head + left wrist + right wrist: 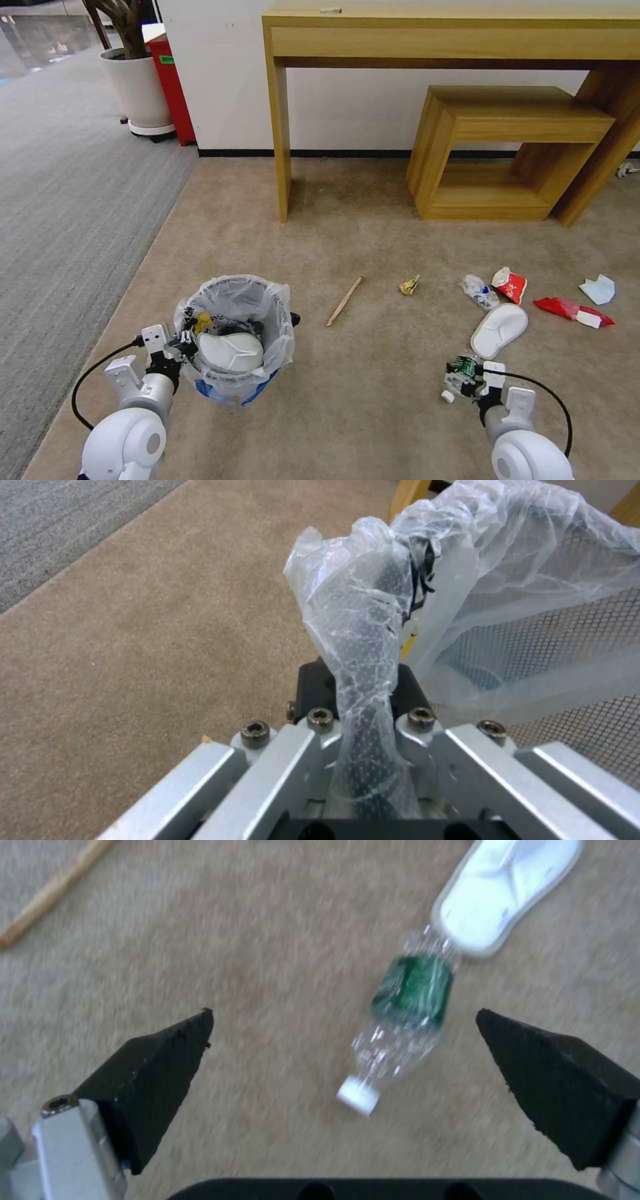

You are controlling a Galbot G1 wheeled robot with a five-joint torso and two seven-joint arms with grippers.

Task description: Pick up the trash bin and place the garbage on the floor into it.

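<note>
My wide-open, empty right gripper hovers over the green-labelled plastic bottle, whose long axis points from its cap toward the white slipper, while my left gripper clamps the trash bin rim.

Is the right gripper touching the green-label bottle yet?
Apart. In the right wrist view the right gripper has its jaws spread wide, with bare carpet showing on both sides of the green-label bottle lying between them.

Beige carpet, wooden stick, white slipper, green-labelled bottle, red wrappers
</note>
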